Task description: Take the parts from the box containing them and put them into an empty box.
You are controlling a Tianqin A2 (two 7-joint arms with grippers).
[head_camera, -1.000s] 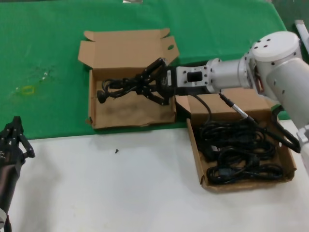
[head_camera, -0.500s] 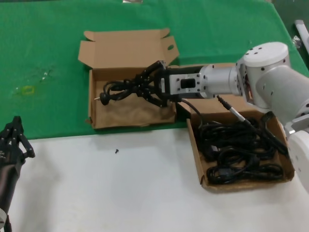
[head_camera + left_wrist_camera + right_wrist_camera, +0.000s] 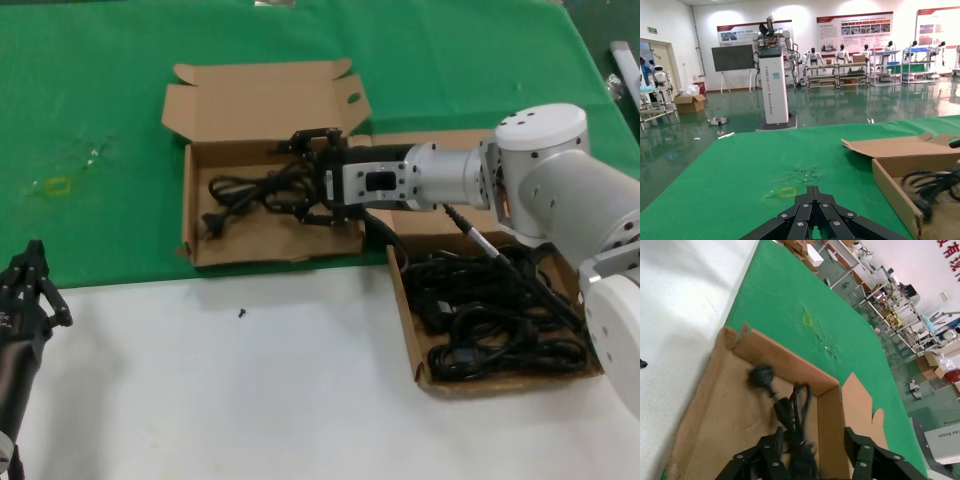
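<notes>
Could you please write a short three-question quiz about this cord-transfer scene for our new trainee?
1. True or false: the right gripper is over the left-hand box.
2. Which box holds most of the power cords? A) the right-hand box B) the left-hand box
3. Fill in: the left gripper sits idle at the table's near ____ edge.

Key: 1 true, with open jaws around one cord bundle lying inside; 2 A; 3 left.

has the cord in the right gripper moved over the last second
Yes. The cord has dropped lower in the left box: its plug was up near the left wall, and now lies on the floor, with the right gripper open around its other end.
</notes>
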